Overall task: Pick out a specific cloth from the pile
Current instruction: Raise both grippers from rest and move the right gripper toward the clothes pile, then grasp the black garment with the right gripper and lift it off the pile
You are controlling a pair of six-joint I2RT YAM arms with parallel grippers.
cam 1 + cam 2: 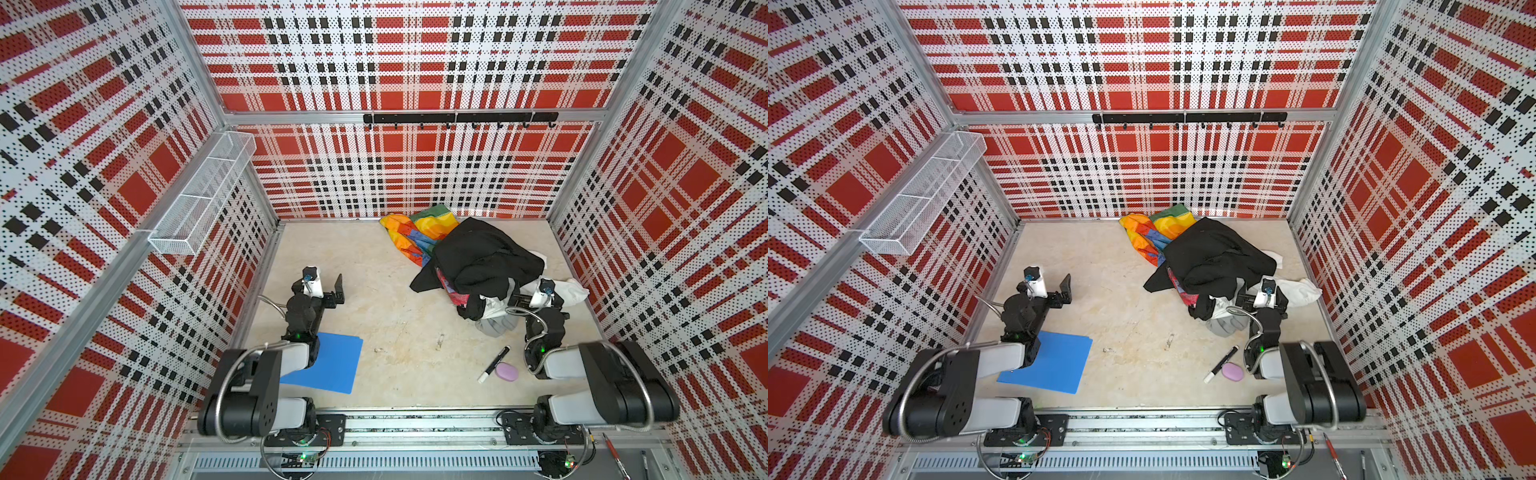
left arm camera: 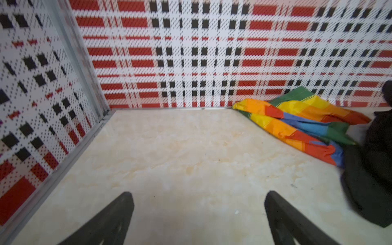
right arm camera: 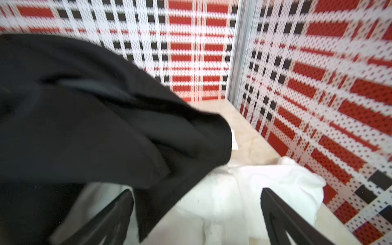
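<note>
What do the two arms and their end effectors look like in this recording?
Both match. The left arm and right arm have bulky black joint housings, pale grey link shells, looping silver corrugated cables and small green lights. Each wrist carries a white camera block with a blue cap. The left end effector and right end effector have black tapered fingers with triangular cut-outs.
</note>
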